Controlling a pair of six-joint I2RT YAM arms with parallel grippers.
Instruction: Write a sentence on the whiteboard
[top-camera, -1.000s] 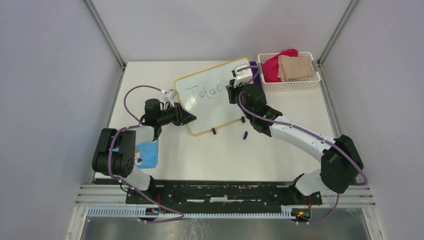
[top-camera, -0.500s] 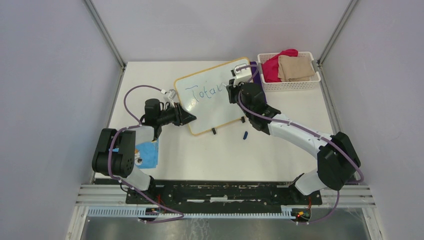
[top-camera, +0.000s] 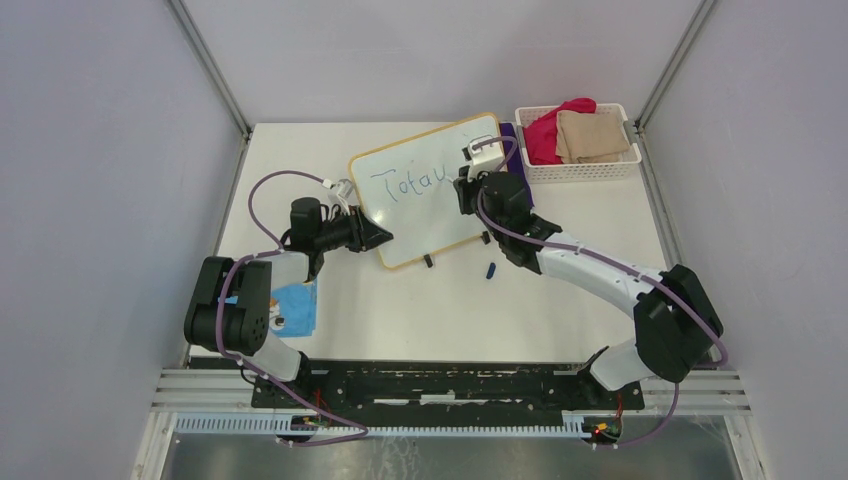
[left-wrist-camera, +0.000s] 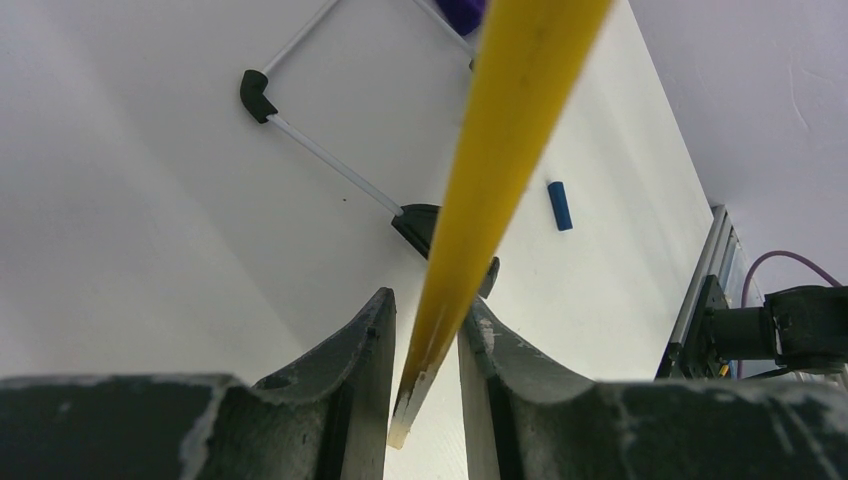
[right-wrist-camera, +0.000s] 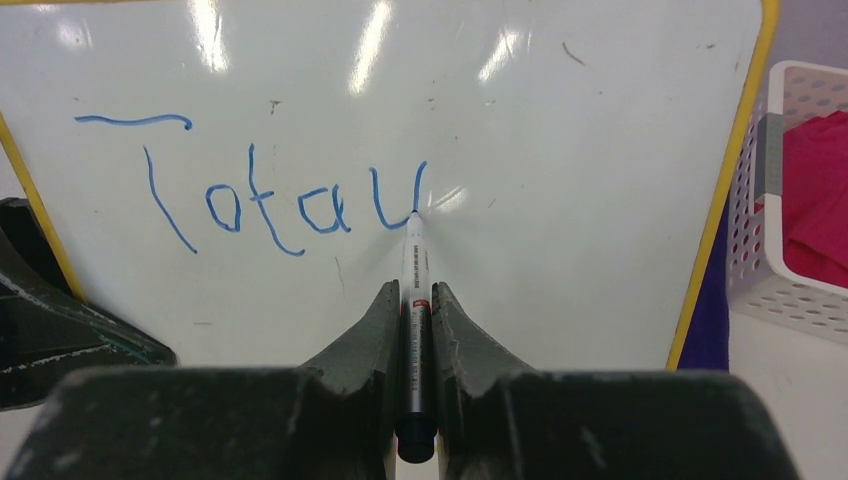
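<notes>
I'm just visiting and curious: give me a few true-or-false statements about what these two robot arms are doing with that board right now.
1. The right gripper holds a marker with its tip on the whiteboard. True.
2. The writing is red. False: it is blue.
3. The left gripper clamps the whiteboard's yellow edge. True.
4. The basket is empty. False: it holds a red cloth and a tan cloth.
</notes>
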